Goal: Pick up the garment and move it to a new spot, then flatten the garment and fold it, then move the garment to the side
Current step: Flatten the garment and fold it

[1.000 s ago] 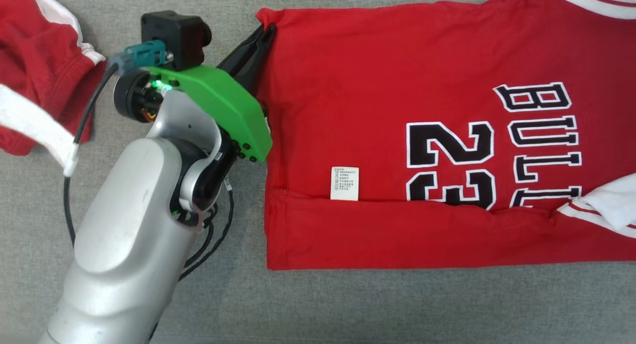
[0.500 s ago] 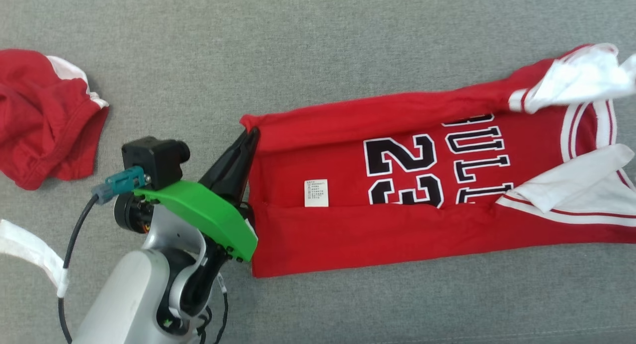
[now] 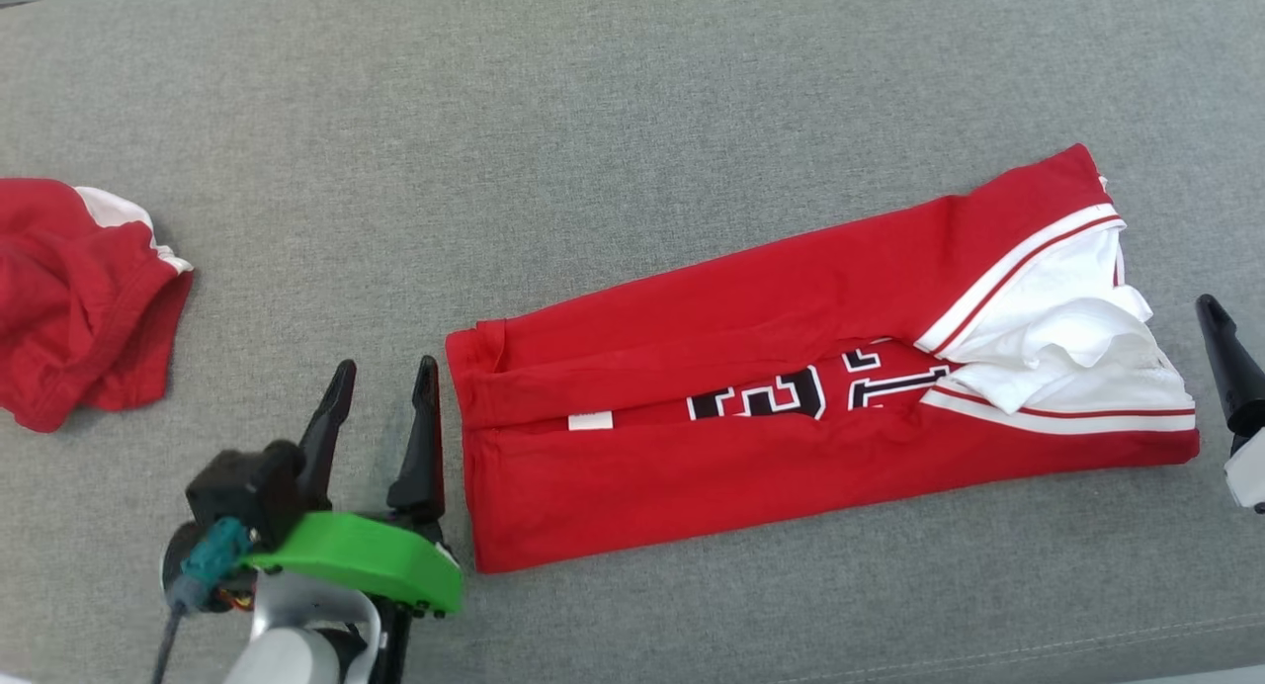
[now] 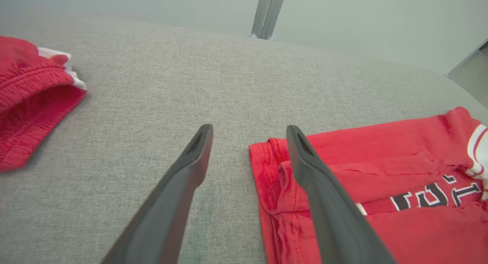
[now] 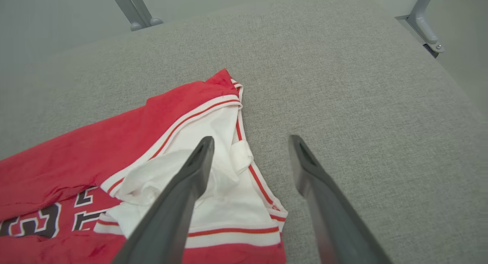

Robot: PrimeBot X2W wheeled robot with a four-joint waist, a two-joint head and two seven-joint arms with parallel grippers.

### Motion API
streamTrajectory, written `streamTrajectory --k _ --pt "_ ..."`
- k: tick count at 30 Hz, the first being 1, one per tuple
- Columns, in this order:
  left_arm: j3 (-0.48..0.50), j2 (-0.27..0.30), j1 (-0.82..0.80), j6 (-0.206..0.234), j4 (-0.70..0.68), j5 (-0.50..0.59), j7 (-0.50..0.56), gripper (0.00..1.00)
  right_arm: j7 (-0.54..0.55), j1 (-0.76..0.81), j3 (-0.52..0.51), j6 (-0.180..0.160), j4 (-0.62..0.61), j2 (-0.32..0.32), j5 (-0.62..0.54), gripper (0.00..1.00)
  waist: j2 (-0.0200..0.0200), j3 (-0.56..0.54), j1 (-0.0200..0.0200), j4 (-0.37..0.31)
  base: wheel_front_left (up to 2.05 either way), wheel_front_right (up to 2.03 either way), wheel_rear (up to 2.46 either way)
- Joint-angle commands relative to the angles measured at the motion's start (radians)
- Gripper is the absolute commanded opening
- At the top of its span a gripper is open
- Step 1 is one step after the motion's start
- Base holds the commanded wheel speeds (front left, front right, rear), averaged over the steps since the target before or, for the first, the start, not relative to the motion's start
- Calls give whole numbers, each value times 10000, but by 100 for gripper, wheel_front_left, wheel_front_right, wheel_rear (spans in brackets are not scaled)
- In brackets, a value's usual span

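While left end effector and right end effector point up-frame, wide and empty, two garments lie: jersey centre, red bundle left.

Grey woven surface, metal posts

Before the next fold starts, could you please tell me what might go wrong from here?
White sleeves bunch at the right end of the jersey, so a fold could trap a lump.
The open left end effector sits beside the layered hem; a pinch may catch one layer and undo the fold.
A second garment lies left; sliding there could tangle both.
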Motion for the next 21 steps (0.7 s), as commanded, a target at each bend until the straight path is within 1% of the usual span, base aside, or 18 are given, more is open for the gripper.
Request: streamTrajectory --k 1,3,5,7,10,11,12,14,16,18,19,20,21 --pt "-26 -218 343 51 146 149 -626 100 127 -205 -18 -8 221 136 -157 100 0 -29 1 55 0 0 0" --pt "-81 -394 453 62 345 399 -1404 100 253 -416 11 -8 616 87 -341 100 0 -25 1 148 0 0 0" --pt "-182 -607 476 25 513 658 -1967 100 282 -689 114 -8 1072 37 -570 100 0 6 1 249 0 0 0" --pt "-225 -813 493 36 755 898 -2241 100 291 -1010 220 -8 1614 50 -756 100 0 64 1 361 0 0 0" --pt "-197 -1151 430 -46 975 1244 -2417 100 270 -1475 382 -8 2456 3 -993 100 0 135 1 545 0 0 0" --pt "-61 -1345 420 -103 960 1359 -2450 100 267 -1659 438 -8 2797 -14 -1086 100 0 168 1 607 0 0 0" --pt "19 -1422 352 -154 914 1604 -2456 100 290 -1784 475 -8 3095 -30 -1189 100 0 193 1 667 0 0 0" --pt "196 -1632 391 -349 920 1893 -2432 100 356 -1965 646 -8 3711 -96 -1380 100 0 213 1 806 0 0 0" --pt "365 -1746 434 -577 835 2407 -2434 100 422 -2104 703 -11 4266 -132 -1518 100 0 206 1 941 0 0 0" --pt "614 -1906 607 -775 823 2664 -2437 100 463 -2152 857 -11 4708 -50 -1364 100 0 163 1 1034 0 0 0" --pt "744 -1962 715 -888 853 2817 -2437 100 432 -2152 1017 -3 4829 -34 -1211 67 0 119 1 1078 0 0 0" --pt "845 -2005 797 -979 916 2917 -2437 100 351 -2159 1123 0 4889 -28 -1008 0 0 58 1 1104 0 0 0" --pt "1018 -2064 842 -1061 892 2973 -2439 100 184 -2208 1115 0 4920 -42 -765 0 0 -13 1 1109 0 0 0"
